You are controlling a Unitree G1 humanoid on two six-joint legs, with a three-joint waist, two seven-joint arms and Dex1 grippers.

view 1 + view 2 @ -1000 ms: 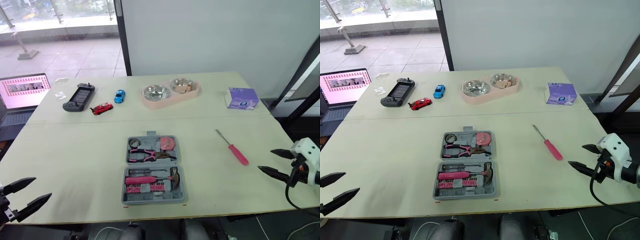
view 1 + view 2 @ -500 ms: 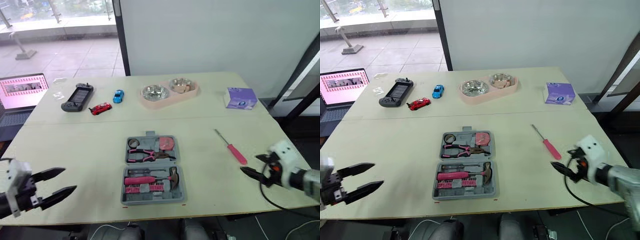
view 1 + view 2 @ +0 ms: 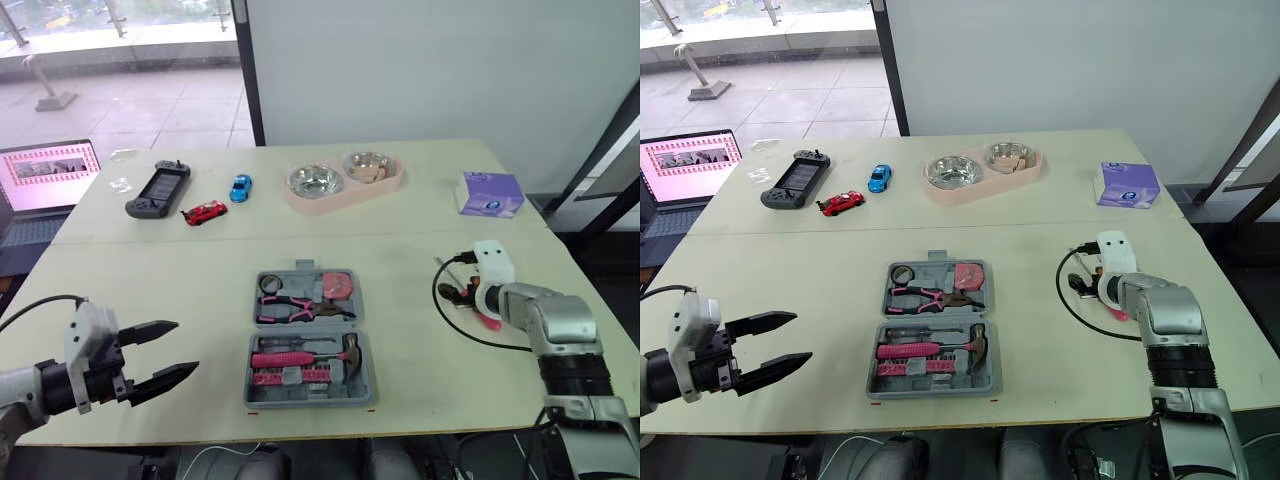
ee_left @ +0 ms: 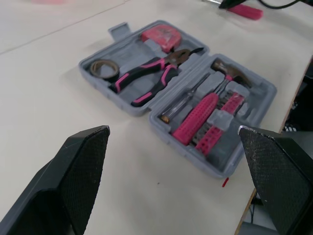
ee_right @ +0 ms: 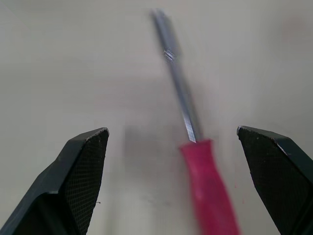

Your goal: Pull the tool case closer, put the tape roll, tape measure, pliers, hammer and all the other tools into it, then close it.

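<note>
R end effector (image 5: 172, 132): wide open, empty, fingers either side of screwdriver (image 5: 208, 186), right of open case (image 3: 303, 268) | L end effector (image 3: 186, 346): wide open, empty, near-left of case | screwdriver handle end cut off in wrist view

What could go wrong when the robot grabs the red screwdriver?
The screwdriver lies flat on the table, between the open fingers of the right tool, near where thin shaft meets handle. Pinched there, it might slip or roll away. The black cable looping by that wrist could snag it. The open tool case sits near the table's front edge, so a bump from the left tool might push it off.
</note>
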